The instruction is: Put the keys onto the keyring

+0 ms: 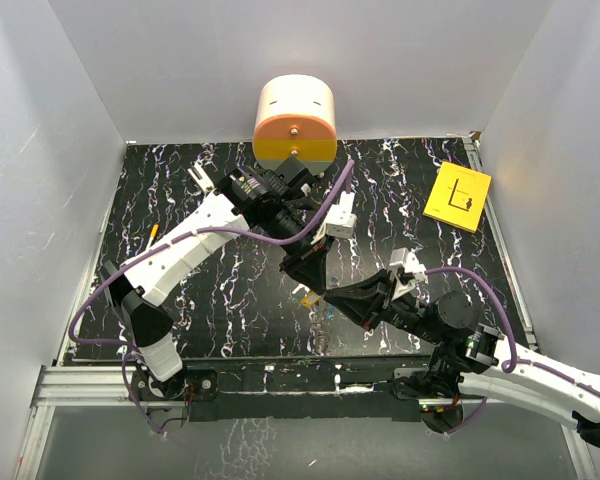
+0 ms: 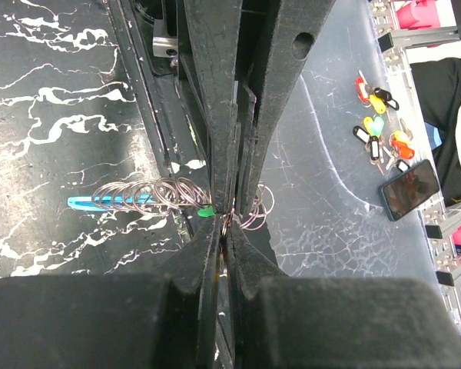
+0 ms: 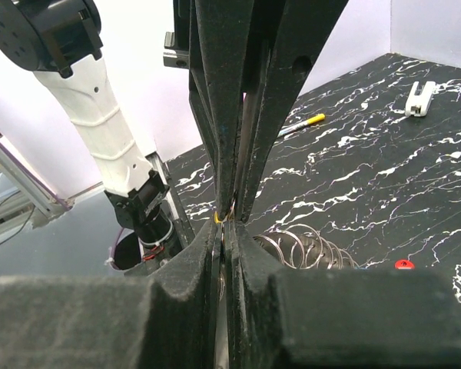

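My two grippers meet tip to tip above the middle of the black marble table [image 1: 230, 300]. The left gripper [image 1: 313, 283] [image 2: 227, 224] is shut on a thin wire ring of the keyring. From it trails a chain of metal rings [image 2: 138, 196] [image 3: 307, 246] [image 1: 323, 325]. The right gripper [image 1: 327, 293] [image 3: 225, 223] is shut on a thin metal piece with a yellow bit [image 3: 217, 217] at its tips, seemingly a key. A green key head [image 2: 206, 211] shows beside the tips. A light blue piece [image 2: 84, 201] lies under the rings, and a red one [image 3: 403, 264] beyond them.
An orange-and-cream cylinder [image 1: 295, 120] stands at the back. A yellow card [image 1: 458, 196] lies at the right, a yellow pen [image 1: 153, 232] and a white clip [image 1: 198, 180] at the left. Off the table lie coloured tagged keys [image 2: 378, 131] and a phone [image 2: 409, 188].
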You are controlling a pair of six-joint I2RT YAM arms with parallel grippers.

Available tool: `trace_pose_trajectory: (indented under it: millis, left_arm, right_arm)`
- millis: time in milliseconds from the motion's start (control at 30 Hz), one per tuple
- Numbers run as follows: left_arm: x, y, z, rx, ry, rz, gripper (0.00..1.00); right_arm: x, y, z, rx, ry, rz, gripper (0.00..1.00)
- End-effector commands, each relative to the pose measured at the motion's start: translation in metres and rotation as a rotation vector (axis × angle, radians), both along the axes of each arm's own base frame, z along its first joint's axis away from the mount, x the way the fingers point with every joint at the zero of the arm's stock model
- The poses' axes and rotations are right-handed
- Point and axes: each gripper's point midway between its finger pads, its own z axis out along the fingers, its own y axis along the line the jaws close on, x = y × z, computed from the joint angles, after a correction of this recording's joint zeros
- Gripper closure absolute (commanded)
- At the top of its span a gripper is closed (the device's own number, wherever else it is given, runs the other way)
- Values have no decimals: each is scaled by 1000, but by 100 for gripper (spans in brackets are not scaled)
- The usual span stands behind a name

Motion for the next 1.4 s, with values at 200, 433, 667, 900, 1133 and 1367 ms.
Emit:
trace_pose_trajectory:
  millis: [200,433,667,900,1133,1367]
  left_arm:
    - [5,4,16,-53,-37,14,100]
    - [34,5,12,-98,-260,119,100]
    - [64,10,15,-107,-457,227,100]
    - [73,12,11,-106,-510,247,100]
    - [79,17,-2,-98,-567,258,100]
    - [78,14,2,-151,-589,262,100]
  right_arm:
    - [3,-12,31,118,-21,-45,92]
    - [18,-27,37,226,126,-146,92]
    - [35,-34,49,292,197,-240,92]
    - [44,-40,62,375,248,-290,92]
    - [45,-52,76,476,267,-308,92]
    - [46,-60,87,558,278,-314,92]
